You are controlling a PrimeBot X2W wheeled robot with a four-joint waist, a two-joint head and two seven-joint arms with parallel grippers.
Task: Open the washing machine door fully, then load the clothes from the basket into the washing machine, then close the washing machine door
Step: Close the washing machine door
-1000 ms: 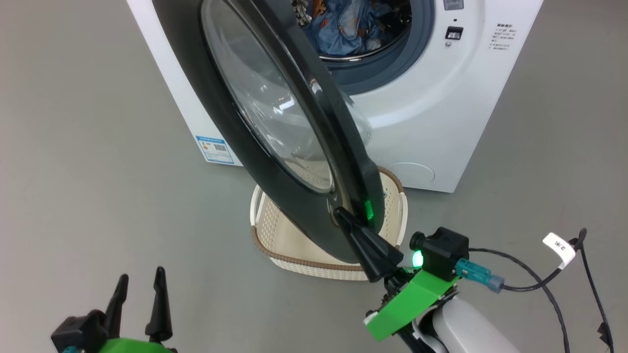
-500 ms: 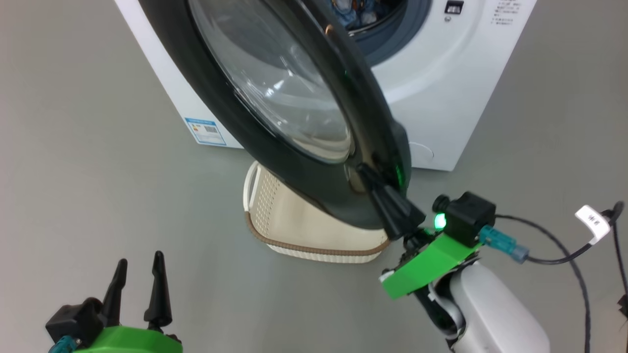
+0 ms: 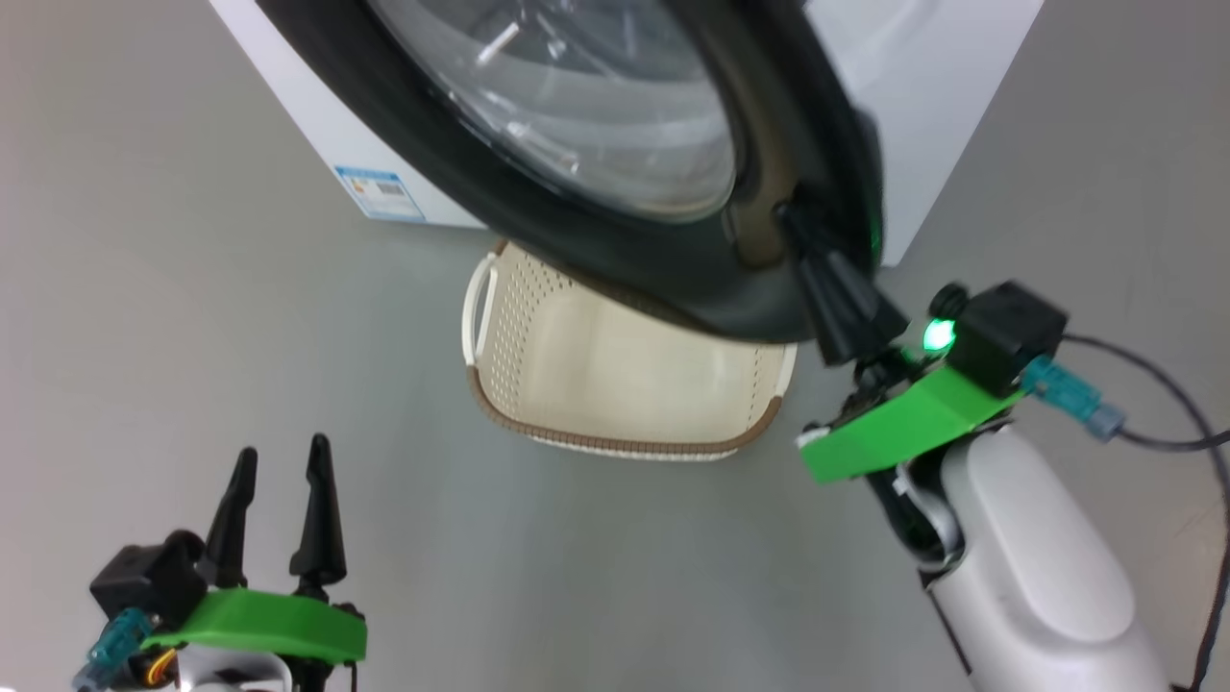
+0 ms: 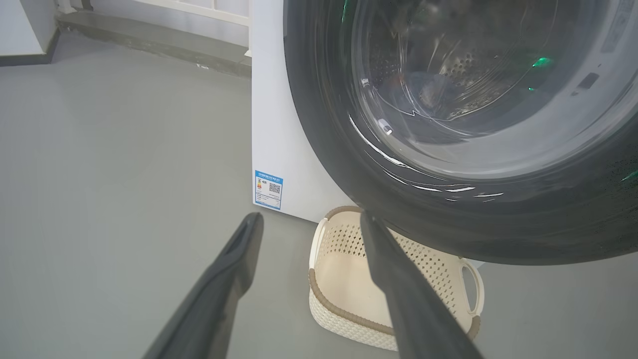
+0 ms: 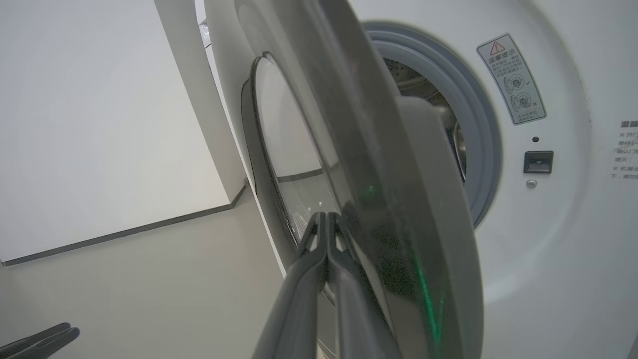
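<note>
- Rim of glossy black and a bulging clear glass centre are seen on the washing machine door (image 3: 577, 115), swung partway out from the washing machine (image 3: 927, 82), over the basket (image 3: 615, 444).
- The right gripper (image 3: 790, 213) is pressed shut, tips laid against that rim.
- The left gripper (image 3: 282, 448) is spread wide, well apart.

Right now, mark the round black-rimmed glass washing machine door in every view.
Head view: door top centre, overhanging the cream perforated plastic basket.
Left wrist view: door upper right.
Right wrist view: door centre, seen edge-on.
Shared landmark: the white washing machine body.
</note>
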